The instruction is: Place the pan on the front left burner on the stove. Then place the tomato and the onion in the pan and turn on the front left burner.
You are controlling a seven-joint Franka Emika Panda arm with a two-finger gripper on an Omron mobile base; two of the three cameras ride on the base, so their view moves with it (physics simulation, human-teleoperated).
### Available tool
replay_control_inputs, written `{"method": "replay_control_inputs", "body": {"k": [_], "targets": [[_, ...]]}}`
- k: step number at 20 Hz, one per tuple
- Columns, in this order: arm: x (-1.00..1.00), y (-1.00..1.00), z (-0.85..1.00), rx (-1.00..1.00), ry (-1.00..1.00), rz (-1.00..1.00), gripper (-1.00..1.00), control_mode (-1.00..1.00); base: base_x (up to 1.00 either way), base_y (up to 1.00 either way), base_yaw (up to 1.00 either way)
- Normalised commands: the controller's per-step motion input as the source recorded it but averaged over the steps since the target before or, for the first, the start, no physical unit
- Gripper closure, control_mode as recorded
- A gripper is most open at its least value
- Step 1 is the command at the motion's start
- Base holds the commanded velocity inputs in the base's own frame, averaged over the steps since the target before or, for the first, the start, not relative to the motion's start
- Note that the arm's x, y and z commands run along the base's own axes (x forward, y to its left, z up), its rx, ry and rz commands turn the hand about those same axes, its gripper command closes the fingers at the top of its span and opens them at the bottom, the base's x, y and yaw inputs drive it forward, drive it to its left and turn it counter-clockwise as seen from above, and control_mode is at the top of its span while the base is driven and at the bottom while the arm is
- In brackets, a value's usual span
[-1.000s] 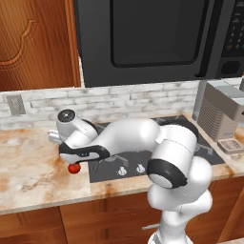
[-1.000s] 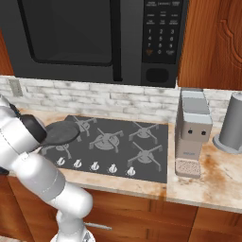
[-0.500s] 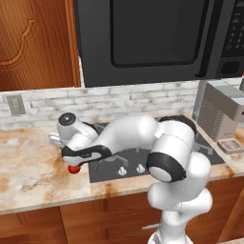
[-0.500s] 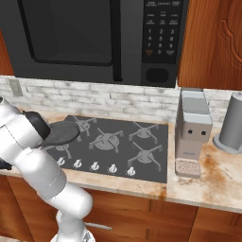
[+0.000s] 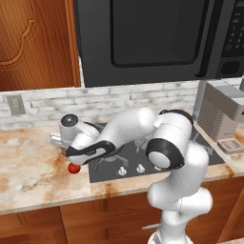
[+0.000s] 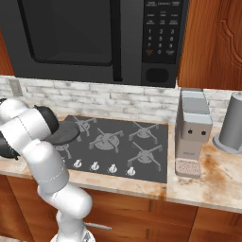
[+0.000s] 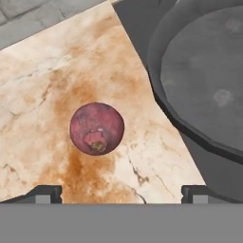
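Onion: the dull maroon ball (image 7: 97, 128) lies on the counter (image 7: 42, 71), just left of the pan and apart from it. It sits stem end up, and nothing touches it.
Tomato: the bright red ball (image 5: 73, 167) lies on the same counter, left of the stove's near corner and under the arm's hand.
Pan: the dark skillet (image 7: 213, 80) sits on the near left burner; the right base view shows it (image 6: 64, 133) partly behind the arm. It looks empty, so both balls still have to go in.
Stove: the cooktop (image 6: 142, 151) has its knobs (image 6: 94, 166) in a row along the near edge.
Claw: the gripper (image 7: 121, 193) hangs above the counter with its tips spread wide and nothing between them. The onion is ahead of the tips, not yet between them.
Step, as I judge it: lining up to come down on one ball.
Risk, rolling: both balls are round and smooth. If one tip lands before the other, it could nudge the ball away across the flat stone.
Risk, pan rim: the right tip is close to the pan's wall. Coming down too far right could strike the rim and shift the pan on its grate.
Risk, wrong ball: the two lie near each other, so a sideways drift could knock the second one.
Risk, squeeze: an off-centre close could squirt the ball out.
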Motion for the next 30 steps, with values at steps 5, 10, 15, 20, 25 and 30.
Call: {"method": "replay_control_inputs", "body": {"k": [5, 10, 15, 20, 25, 30], "targets": [[0.14, 0.17, -0.10, 0.00, 0.00, 0.00, -1.00, -1.00, 0.00, 0.00, 0.00], [0.17, 0.26, -0.11, -0.01, 0.00, 0.00, -1.00, -1.00, 0.00, 0.00, 0.00], [0.18, 0.25, -0.03, -0.01, 0.00, 0.00, -1.00, -1.00, 0.00, 0.00, 0.00], [0.06, 0.11, 0.00, -0.05, 0.00, -0.04, -1.00, -1.00, 0.00, 0.00, 0.00], [0.00, 0.00, 0.00, -0.02, 0.00, -0.05, -1.00, -1.00, 0.00, 0.00, 0.00], [0.00, -0.01, 0.00, 0.00, 0.01, -0.01, -1.00, -1.00, 0.00, 0.00, 0.00]]}}
